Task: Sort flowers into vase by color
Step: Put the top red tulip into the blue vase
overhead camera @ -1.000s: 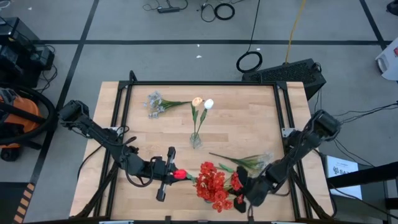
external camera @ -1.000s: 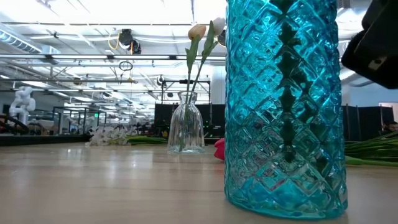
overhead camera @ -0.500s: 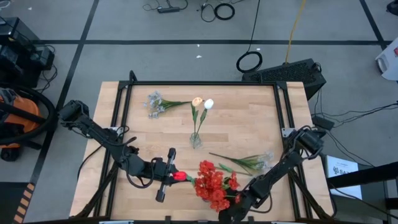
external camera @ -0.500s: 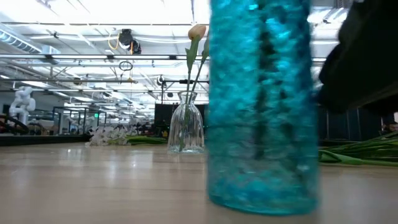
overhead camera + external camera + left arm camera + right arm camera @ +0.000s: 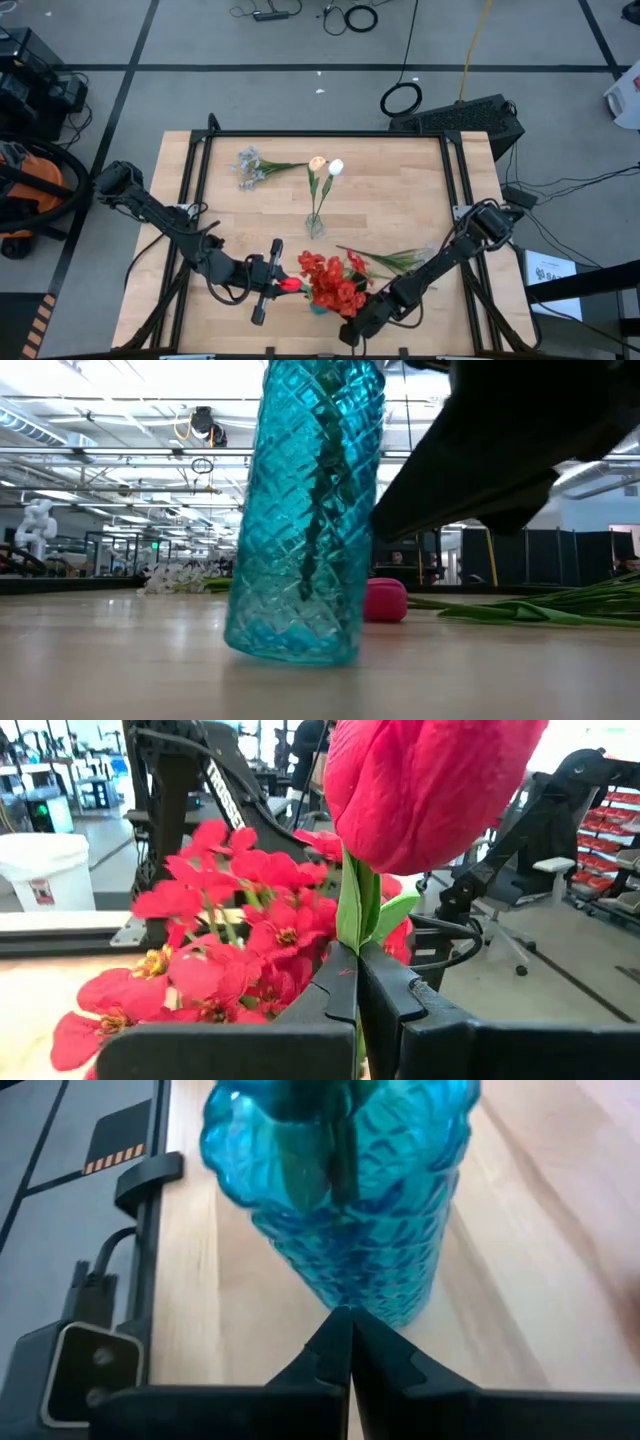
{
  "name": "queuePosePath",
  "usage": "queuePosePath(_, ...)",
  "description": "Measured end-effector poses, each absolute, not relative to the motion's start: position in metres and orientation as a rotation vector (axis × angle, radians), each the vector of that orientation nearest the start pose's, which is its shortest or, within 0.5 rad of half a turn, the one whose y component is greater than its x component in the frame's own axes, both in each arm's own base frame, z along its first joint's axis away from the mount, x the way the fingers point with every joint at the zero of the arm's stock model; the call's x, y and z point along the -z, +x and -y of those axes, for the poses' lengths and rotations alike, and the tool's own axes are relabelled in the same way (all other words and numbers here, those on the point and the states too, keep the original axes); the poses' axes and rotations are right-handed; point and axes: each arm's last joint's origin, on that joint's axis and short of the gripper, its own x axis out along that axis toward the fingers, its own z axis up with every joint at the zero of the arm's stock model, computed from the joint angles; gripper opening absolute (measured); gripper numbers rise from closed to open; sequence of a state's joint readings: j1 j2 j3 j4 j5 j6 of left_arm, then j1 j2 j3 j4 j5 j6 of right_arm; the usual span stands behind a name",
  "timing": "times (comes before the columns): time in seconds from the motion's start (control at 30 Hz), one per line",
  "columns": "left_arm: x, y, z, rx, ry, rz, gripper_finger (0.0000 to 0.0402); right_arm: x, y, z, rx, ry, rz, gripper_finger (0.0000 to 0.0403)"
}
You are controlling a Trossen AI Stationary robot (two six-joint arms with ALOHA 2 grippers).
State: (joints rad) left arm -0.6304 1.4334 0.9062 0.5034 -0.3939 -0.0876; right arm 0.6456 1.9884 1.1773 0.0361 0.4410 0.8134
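Note:
A blue cut-glass vase (image 5: 305, 510) with red clustered blooms (image 5: 330, 280) stands tilted near the table's near edge. My right gripper (image 5: 350, 1320) is shut and sits at the vase's lower wall, on its near-right side (image 5: 345, 333). My left gripper (image 5: 272, 285) is just left of the vase, shut on a red tulip whose bud (image 5: 430, 780) points up. White and peach tulips (image 5: 326, 165) stand with their stems in a clear vase (image 5: 315, 225). A pale spray (image 5: 250, 165) lies flat near the far edge. My left gripper pinches the red tulip's green stem (image 5: 355, 920) just below the bud, between the two fingers, coming level from the table's left. The bud (image 5: 385, 600) sticks up above the fingertips, high over the table beside the blue vase. My right gripper's shut fingertips meet the blue vase's lower wall (image 5: 370, 1295) near its base, coming low from the table's near-right. The vase leans, with its base (image 5: 290, 650) on the table.
Long green stems with a pale spray (image 5: 395, 260) lie on the table right of the blue vase, under my right arm. The wooden table (image 5: 400, 190) has black rails along its left and right edges. Bare wood shows in the far-right part.
My right gripper has swept toward the table's left along the near edge, staying shut. The blue vase with the red blooms has slid left ahead of it and now leans, standing close to the red tulip in my left gripper.

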Motion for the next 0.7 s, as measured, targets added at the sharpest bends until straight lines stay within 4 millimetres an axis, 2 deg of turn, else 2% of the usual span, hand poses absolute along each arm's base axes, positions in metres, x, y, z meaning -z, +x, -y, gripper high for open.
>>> queuePosePath(0.17,-0.289,0.263,0.182,0.243,-0.074,-0.054,0.0,-0.143,0.338,-0.228,0.058,0.38,-0.708,0.0)
queuePosePath(0.53,-0.278,0.252,0.195,0.254,-0.114,-0.169,0.0,-0.142,0.337,-0.23,0.028,0.385,-0.726,0.0)
queuePosePath(0.7,-0.276,0.252,0.194,0.232,-0.1,-0.186,0.0,-0.142,0.337,-0.229,0.033,0.397,-0.725,0.0)
